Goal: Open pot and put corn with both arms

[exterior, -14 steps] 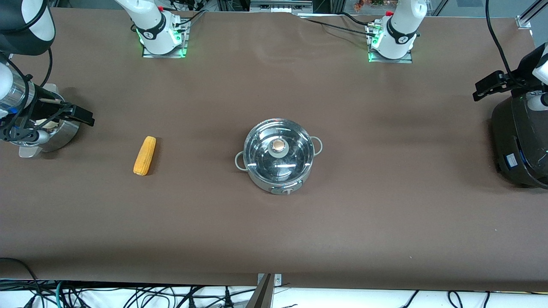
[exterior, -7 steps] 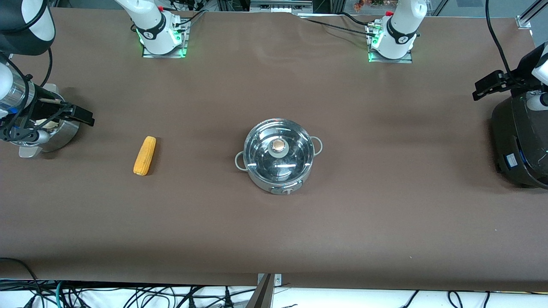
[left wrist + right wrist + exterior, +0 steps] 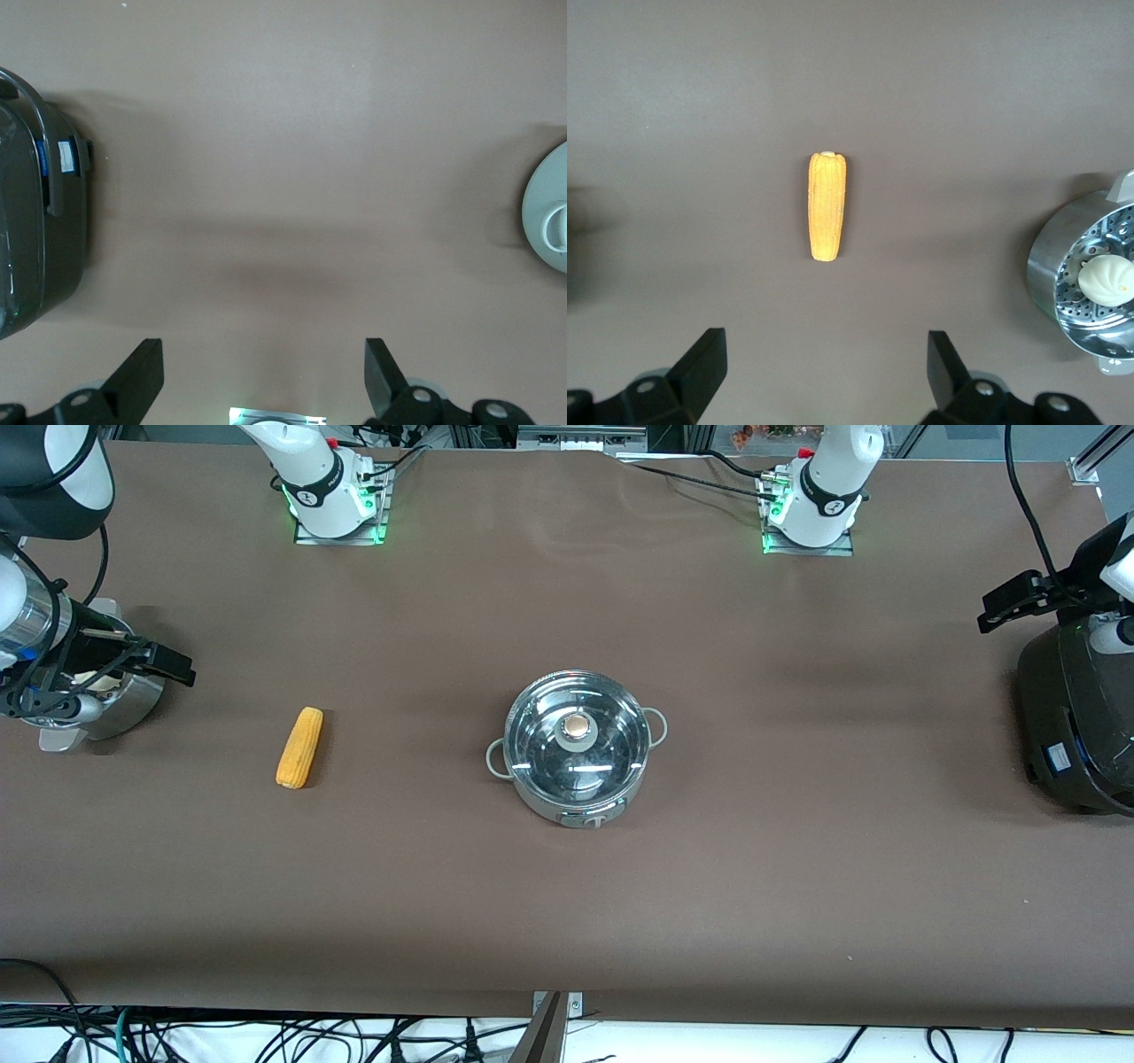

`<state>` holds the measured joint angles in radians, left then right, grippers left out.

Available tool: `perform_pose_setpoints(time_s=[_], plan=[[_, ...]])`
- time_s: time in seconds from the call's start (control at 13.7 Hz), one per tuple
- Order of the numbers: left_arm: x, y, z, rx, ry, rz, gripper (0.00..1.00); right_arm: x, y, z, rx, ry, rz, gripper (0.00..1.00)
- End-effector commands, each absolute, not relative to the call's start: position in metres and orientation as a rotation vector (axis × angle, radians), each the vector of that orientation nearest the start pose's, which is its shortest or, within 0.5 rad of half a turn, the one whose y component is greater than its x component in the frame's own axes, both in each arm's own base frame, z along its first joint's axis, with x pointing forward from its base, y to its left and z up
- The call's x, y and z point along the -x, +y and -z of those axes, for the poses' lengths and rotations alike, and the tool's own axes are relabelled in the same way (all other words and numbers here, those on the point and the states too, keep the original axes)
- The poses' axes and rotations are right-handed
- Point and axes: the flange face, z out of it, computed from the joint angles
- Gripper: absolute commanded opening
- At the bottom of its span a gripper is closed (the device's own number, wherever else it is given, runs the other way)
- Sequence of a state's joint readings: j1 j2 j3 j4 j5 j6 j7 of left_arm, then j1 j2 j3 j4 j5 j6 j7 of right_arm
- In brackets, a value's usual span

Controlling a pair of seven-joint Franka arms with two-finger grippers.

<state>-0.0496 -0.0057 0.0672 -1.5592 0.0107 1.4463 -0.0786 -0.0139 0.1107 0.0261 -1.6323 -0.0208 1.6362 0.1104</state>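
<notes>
The steel pot [image 3: 576, 775] stands mid-table with its glass lid [image 3: 611, 726] on and the tan knob [image 3: 577, 728] on top. The corn [image 3: 299, 747] lies on the table toward the right arm's end; it also shows in the right wrist view [image 3: 827, 206]. My right gripper [image 3: 164, 662] hangs open and empty beside the steamer pot, with the corn ahead of its fingers in its wrist view [image 3: 824, 372]. My left gripper [image 3: 1010, 602] hangs open and empty by the black cooker, over bare table in its wrist view [image 3: 263, 372]. The pot shows partly at the right edge of the left wrist view.
A perforated steel steamer pot [image 3: 133, 700] holding a pale bun [image 3: 1107, 277] stands at the right arm's end. A big black cooker [image 3: 1076, 717] stands at the left arm's end and shows in the left wrist view [image 3: 40, 204]. Arm bases [image 3: 337, 500] stand along the table's top edge.
</notes>
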Motion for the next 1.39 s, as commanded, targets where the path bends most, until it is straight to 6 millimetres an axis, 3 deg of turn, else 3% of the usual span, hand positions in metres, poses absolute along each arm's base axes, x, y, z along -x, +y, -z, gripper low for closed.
perform_pose_setpoints(time_s=[0.0, 0.29, 0.44, 0.66, 1.17, 1.31], plan=[[-0.541, 0.012, -0.629, 3.096, -0.124, -0.172, 1.0, -0.589, 0.003, -0.544, 3.158, 0.132, -0.161, 1.0], [-0.541, 0.012, -0.629, 3.096, -0.124, -0.175, 1.0, -0.588, 0.0, -0.544, 3.159, 0.161, -0.158, 1.0], [-0.541, 0.012, -0.629, 3.096, -0.124, -0.172, 1.0, -0.589, -0.018, -0.544, 3.148, 0.193, -0.154, 1.0], [-0.541, 0.012, -0.629, 3.096, -0.124, -0.172, 1.0, -0.598, -0.012, -0.524, 3.151, 0.192, -0.19, 1.0], [-0.539, 0.005, -0.633, 3.104, -0.09, -0.161, 1.0, -0.646, -0.01, -0.399, 3.13, 0.172, -0.246, 1.0], [-0.541, -0.003, -0.63, 3.103, -0.069, -0.17, 1.0, -0.656, 0.003, -0.36, 3.122, 0.144, -0.255, 1.0]])
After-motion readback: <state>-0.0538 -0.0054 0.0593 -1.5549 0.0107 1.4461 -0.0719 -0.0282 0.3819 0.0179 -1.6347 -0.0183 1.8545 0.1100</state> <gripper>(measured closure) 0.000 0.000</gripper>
